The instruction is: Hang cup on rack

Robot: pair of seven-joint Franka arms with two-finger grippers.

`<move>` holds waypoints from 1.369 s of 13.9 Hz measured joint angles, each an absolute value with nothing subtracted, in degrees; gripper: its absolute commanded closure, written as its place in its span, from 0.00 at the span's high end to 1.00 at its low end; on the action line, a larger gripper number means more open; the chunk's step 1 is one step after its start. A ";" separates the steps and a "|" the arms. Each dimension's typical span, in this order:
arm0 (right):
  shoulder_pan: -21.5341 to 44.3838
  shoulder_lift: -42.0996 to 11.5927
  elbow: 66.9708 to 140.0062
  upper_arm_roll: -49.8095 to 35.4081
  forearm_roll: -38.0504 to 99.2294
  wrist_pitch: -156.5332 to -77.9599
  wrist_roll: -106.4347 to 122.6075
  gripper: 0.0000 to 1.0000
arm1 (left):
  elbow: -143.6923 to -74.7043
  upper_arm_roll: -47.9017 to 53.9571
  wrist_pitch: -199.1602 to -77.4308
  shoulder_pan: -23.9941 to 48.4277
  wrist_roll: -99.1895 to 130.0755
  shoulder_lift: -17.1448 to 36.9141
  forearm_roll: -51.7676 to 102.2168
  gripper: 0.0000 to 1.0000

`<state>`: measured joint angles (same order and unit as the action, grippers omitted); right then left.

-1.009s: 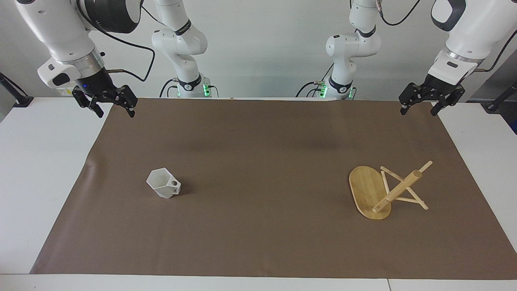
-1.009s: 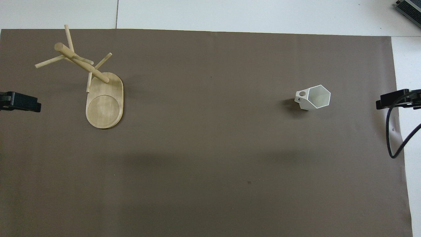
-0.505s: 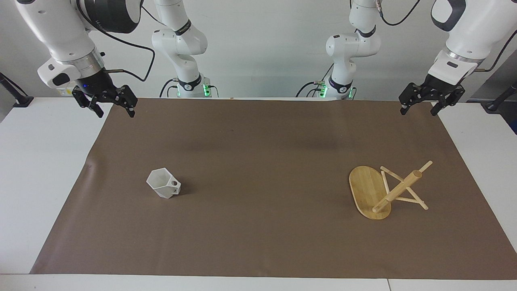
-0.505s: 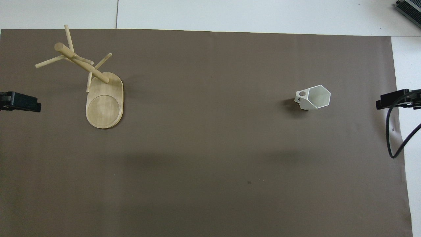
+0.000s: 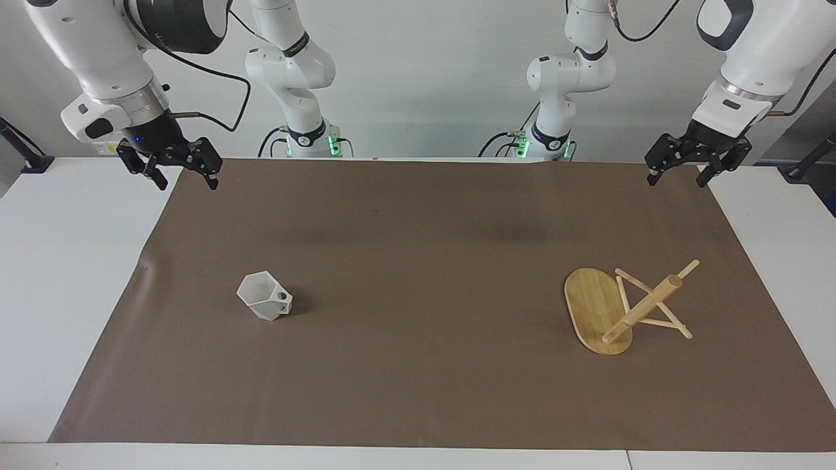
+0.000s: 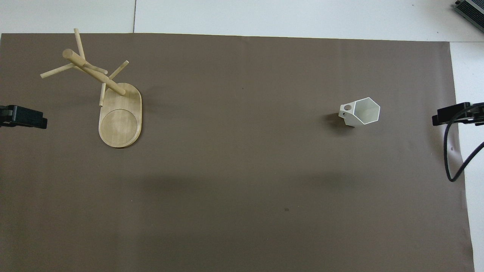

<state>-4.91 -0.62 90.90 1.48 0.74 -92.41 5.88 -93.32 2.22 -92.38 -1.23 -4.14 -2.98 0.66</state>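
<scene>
Change since earlier frames: nothing had moved; cup, rack and both grippers kept their places.
Cup (image 5: 264, 297): stood upright on the brown mat (image 5: 418, 261), toward the right arm's end of the table, mouth up, handle hole visible. Clear of the rack, touched by nothing.
Cup handle: pointed to about 9 o'clock in the overhead view (image 6: 360, 112), that is, toward the rack's end.
Rack (image 5: 624, 312): stood on its oval base on the mat, toward the left arm's end, well apart from the cup. All pegs were bare.
Rack post: stood at the base's end farther from the robots, its top lying toward 10 o'clock in the overhead view (image 6: 113, 98).
Left gripper (image 5: 676, 177): hung in the air over the mat's corner at the left arm's end, fingers apart, holding nothing; arm waited.
Right gripper (image 5: 186, 181): hung in the air over the mat's edge at the right arm's end, fingers apart, holding nothing; arm waited.
Table (image 5: 65, 261): white, showed around the mat.
</scene>
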 measured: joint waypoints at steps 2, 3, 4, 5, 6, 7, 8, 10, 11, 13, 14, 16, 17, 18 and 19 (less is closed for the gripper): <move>-4.91 -0.62 90.91 1.48 0.74 -92.41 5.88 1.00 | -93.32 2.22 -92.38 -1.23 -4.14 -2.99 0.66 1.00; -4.91 -0.62 90.91 1.48 0.74 -92.41 5.88 1.00 | -93.32 2.22 -92.38 -1.23 -4.14 -2.99 0.66 1.00; -4.91 -0.62 90.91 1.48 0.74 -92.41 5.88 1.00 | -93.32 2.22 -92.38 -1.23 -4.14 -2.98 0.66 1.00; -4.91 -0.62 90.91 1.48 0.74 -92.41 5.88 1.00 | -93.32 2.22 -92.38 -1.23 -4.14 -2.98 0.66 1.00; -4.91 -0.62 90.91 1.48 0.74 -92.41 5.88 1.00 | -93.32 2.22 -92.38 -1.23 -4.14 -2.98 0.66 1.00; -4.90 -0.62 90.91 1.48 0.74 -92.41 5.88 1.00 | -93.32 2.22 -92.38 -1.23 -4.14 -2.98 0.66 1.00; -4.89 -0.62 90.91 1.44 0.74 -92.41 5.88 1.00 | -93.32 2.22 -92.38 -1.23 -4.14 -2.98 0.66 1.00; -4.88 -0.62 90.91 1.34 0.74 -92.43 5.88 1.00 | -93.32 2.22 -92.38 -1.23 -4.14 -2.99 0.66 1.00; -4.87 -0.62 90.91 1.32 0.74 -92.53 5.88 1.00 | -93.32 2.22 -92.38 -1.23 -4.14 -2.98 0.66 1.00; -4.87 -0.62 91.10 1.31 0.74 -93.57 5.88 1.00 | -93.32 2.22 -92.38 -1.23 -4.14 -2.98 0.66 1.00; -4.87 -0.62 91.35 1.31 0.74 -94.01 5.88 1.00 | -93.32 2.22 -92.38 -1.23 -4.14 -2.98 0.66 1.00; -4.87 -0.62 92.08 1.31 0.74 -95.10 5.89 1.00 | -93.32 2.22 -92.38 -1.23 -4.14 -2.98 0.66 1.00; -4.88 -0.62 92.64 1.31 0.74 -96.05 5.89 1.00 | -93.32 2.22 -92.38 -1.23 -4.14 -2.99 0.66 1.00; -4.89 -0.64 93.36 1.31 0.74 -97.29 5.89 1.00 | -93.32 2.22 -92.38 -1.23 -4.14 -2.98 0.66 1.00; -4.90 -0.70 94.43 1.32 0.74 -98.98 5.89 1.00 | -93.32 2.22 -92.38 -1.23 -4.14 -2.98 0.66 1.00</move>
<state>-4.90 -0.70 94.43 1.32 0.74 -98.98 5.89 -93.32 2.22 -92.38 -1.23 -4.14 -2.98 0.66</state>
